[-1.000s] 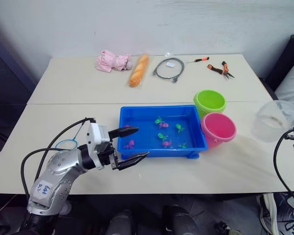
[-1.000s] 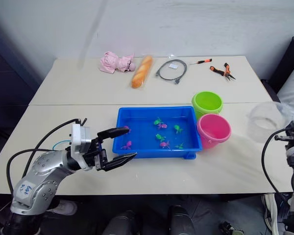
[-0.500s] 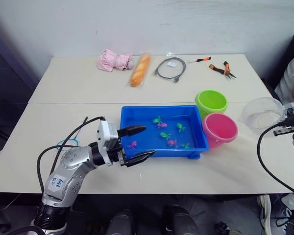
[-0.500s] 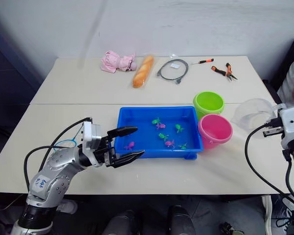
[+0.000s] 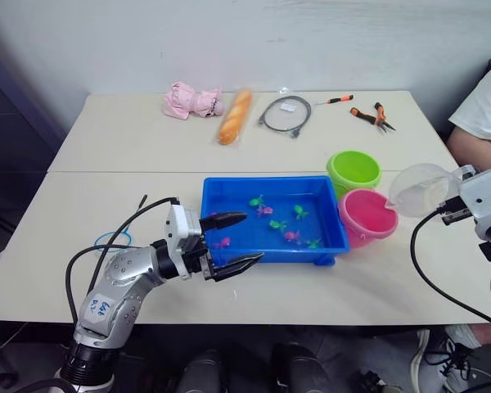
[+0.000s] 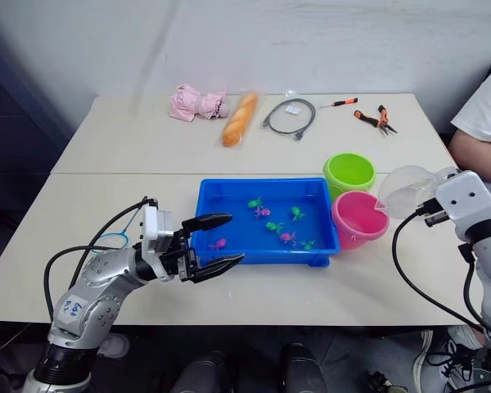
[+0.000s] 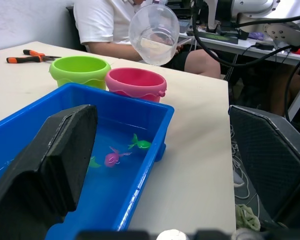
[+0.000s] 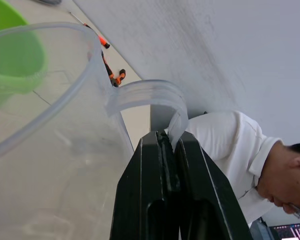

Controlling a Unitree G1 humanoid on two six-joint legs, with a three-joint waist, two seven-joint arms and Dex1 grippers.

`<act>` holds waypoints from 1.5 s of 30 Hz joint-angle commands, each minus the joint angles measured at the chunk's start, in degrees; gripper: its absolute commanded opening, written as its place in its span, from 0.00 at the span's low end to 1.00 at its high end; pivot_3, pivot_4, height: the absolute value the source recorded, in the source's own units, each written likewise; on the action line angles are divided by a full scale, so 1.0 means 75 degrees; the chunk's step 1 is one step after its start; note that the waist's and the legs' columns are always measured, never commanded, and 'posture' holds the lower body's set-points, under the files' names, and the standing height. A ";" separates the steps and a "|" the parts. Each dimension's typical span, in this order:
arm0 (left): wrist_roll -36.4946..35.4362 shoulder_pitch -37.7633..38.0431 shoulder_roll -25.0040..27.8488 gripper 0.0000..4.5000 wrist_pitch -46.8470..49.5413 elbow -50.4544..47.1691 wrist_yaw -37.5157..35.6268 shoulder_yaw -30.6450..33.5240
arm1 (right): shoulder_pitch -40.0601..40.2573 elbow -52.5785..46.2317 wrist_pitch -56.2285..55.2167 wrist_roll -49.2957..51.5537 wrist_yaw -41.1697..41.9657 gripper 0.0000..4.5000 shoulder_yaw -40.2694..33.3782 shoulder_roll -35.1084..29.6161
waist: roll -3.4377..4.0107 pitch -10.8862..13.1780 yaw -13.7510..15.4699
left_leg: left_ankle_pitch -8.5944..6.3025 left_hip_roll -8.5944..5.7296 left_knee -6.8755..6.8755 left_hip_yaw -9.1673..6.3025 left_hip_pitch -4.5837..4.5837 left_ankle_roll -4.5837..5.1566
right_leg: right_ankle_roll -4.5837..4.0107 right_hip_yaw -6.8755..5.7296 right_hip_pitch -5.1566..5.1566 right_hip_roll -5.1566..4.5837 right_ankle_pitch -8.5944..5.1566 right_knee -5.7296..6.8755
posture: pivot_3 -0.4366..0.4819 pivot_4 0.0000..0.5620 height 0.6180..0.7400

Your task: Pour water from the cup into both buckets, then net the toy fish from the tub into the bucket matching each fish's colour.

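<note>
Gripping the cup's [image 6: 405, 190] handle, right jaws tilt it over the pink bucket's [image 6: 359, 219] rim; left jaws gape.

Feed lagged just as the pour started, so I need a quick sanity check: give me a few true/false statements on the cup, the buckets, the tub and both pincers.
1. The right pincer is shut on the cup's handle. True.
2. The cup is tipped toward the green bucket. False: it is tilted beside the pink bucket, near its rim; the green bucket stands behind.
3. The left pincer is open and holds nothing. True.
4. The tub has been emptied of fish. False: pink and green toy fish lie in it.
5. The net lies in the tub. False: its blue hoop lies on the table near the left arm.
</note>
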 commanded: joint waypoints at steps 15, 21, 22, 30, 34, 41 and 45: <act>0.0037 -0.0010 -0.0128 1.00 -0.0153 -0.0190 0.0039 0.0029 | -0.0292 -0.0221 -0.0863 -0.0961 -0.0070 0.01 -0.0033 -0.0321 | -0.0002 0.0001 -0.0001 | 0.0002 0.0000 0.0000 0.0000 0.0000 -0.0002 | 0.0000 -0.0001 0.0000 0.0001 0.0000 0.0000 | 0.48 0.27 0.99; 0.0049 -0.0017 -0.0134 1.00 -0.0160 -0.0183 0.0043 0.0036 | -0.0396 -0.0094 -0.1121 -0.1231 -0.0229 0.01 -0.0010 -0.0331 | -0.0002 0.0001 -0.0003 | 0.0004 0.0000 0.0000 0.0000 0.0001 -0.0003 | 0.0000 -0.0001 0.0000 0.0001 0.0000 0.0000 | 0.48 0.27 0.99; 0.0051 -0.0021 -0.0137 1.00 -0.0162 -0.0179 0.0046 0.0038 | -0.0418 -0.0066 -0.1160 -0.1272 -0.0260 0.01 -0.0018 -0.0321 | -0.0002 0.0001 -0.0003 | 0.0004 0.0000 0.0000 0.0000 0.0001 -0.0003 | 0.0000 -0.0001 0.0000 0.0001 0.0000 0.0000 | 0.48 0.27 0.99; 0.0076 -0.0060 -0.0148 1.00 -0.0186 -0.0138 0.0033 0.0036 | -0.0484 0.0035 -0.1368 -0.1460 -0.0344 0.01 -0.0024 -0.0285 | -0.0002 0.0001 -0.0003 | 0.0006 0.0000 0.0001 0.0000 0.0000 -0.0003 | 0.0000 -0.0001 0.0000 0.0001 0.0000 0.0000 | 0.48 0.27 0.99; 0.0083 -0.0080 -0.0160 1.00 -0.0191 -0.0118 0.0036 0.0033 | -0.0503 0.0083 -0.1448 -0.1535 -0.0409 0.01 -0.0032 -0.0288 | -0.0003 0.0002 -0.0003 | 0.0007 0.0000 0.0001 0.0000 0.0000 -0.0004 | 0.0000 -0.0001 0.0000 0.0001 0.0000 0.0000 | 0.48 0.27 0.99; 0.0115 -0.0092 -0.0180 1.00 -0.0207 -0.0098 0.0026 0.0039 | -0.0439 0.0209 -0.1648 -0.1629 -0.0518 0.01 -0.0013 -0.0239 | -0.0003 0.0002 -0.0003 | 0.0007 0.0000 0.0002 0.0001 0.0001 -0.0004 | 0.0000 -0.0001 0.0001 0.0001 0.0000 0.0000 | 0.48 0.27 0.99; 0.0134 -0.0082 -0.0184 1.00 -0.0234 -0.0088 0.0034 0.0060 | -0.0420 0.0194 -0.1422 -0.1365 -0.0502 0.01 -0.0105 0.0026 | -0.0003 0.0002 -0.0003 | 0.0008 0.0000 0.0001 0.0001 0.0001 -0.0004 | 0.0000 -0.0001 0.0001 0.0001 0.0000 0.0000 | 0.48 0.27 0.99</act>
